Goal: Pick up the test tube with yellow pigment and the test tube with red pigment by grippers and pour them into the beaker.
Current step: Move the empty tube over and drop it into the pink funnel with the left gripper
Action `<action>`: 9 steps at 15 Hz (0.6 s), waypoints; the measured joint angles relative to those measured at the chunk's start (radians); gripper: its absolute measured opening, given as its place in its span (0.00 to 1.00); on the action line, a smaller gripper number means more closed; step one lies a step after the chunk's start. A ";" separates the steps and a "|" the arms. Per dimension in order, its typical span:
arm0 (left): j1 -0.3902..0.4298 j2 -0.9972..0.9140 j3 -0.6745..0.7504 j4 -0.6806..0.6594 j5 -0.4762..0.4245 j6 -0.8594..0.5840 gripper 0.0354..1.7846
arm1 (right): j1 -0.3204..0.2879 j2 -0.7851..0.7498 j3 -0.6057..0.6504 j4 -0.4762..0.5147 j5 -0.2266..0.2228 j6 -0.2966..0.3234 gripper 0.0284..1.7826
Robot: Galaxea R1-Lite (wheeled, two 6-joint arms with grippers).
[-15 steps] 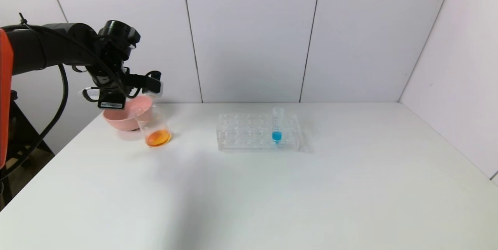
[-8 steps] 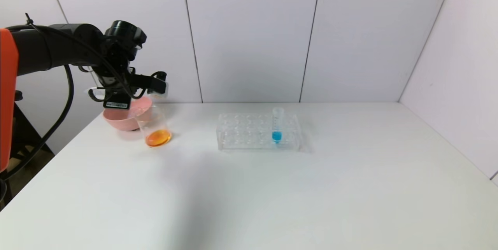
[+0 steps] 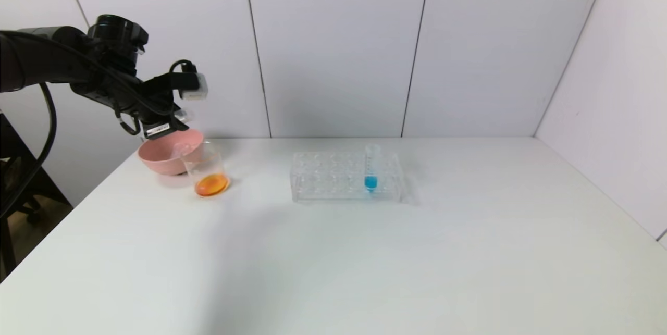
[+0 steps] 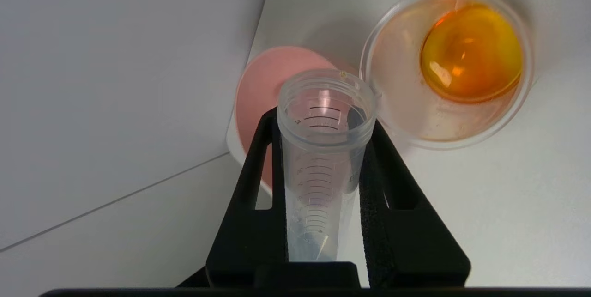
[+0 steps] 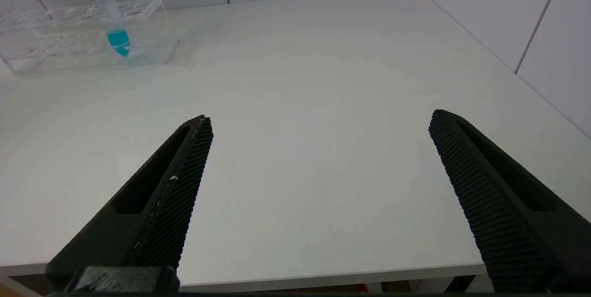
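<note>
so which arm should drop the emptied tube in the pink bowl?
Left. The left gripper is shut on the empty test tube, right above the pink bowl. The right gripper is open and far off.

Lab bench setup: clear tube rack (image 3: 346,176), beaker (image 3: 207,171) with orange liquid, white table (image 3: 365,262), panelled walls.

Pink bowl (image 3: 164,157) sitting at the tabletop's (image 3: 365,262) far left; clear rack (image 3: 333,176) standing mid-tabletop, holding one upright blue-liquid tube (image 3: 371,168).
</note>
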 joint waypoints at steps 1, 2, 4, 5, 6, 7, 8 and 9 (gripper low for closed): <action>0.019 -0.003 0.002 -0.006 -0.087 -0.063 0.24 | 0.000 0.000 0.000 0.000 0.000 0.000 0.96; 0.038 -0.007 0.003 -0.014 -0.173 -0.130 0.24 | 0.000 0.000 0.000 0.000 0.000 0.000 0.96; 0.057 -0.013 0.009 -0.089 -0.269 -0.279 0.24 | 0.000 0.000 0.000 0.000 0.000 0.000 0.96; 0.062 -0.014 0.022 -0.166 -0.274 -0.385 0.24 | 0.000 0.000 0.000 0.000 0.000 0.000 0.96; 0.064 -0.018 0.043 -0.255 -0.268 -0.501 0.24 | 0.000 0.000 0.000 0.000 0.000 0.000 0.96; 0.065 -0.024 0.072 -0.357 -0.242 -0.628 0.24 | 0.000 0.000 0.000 0.000 0.000 -0.001 0.96; 0.066 -0.031 0.106 -0.471 -0.187 -0.759 0.24 | 0.000 0.000 0.000 0.000 0.000 0.000 0.96; 0.066 -0.039 0.149 -0.599 -0.098 -0.887 0.24 | 0.000 0.000 0.000 0.000 0.000 0.000 0.96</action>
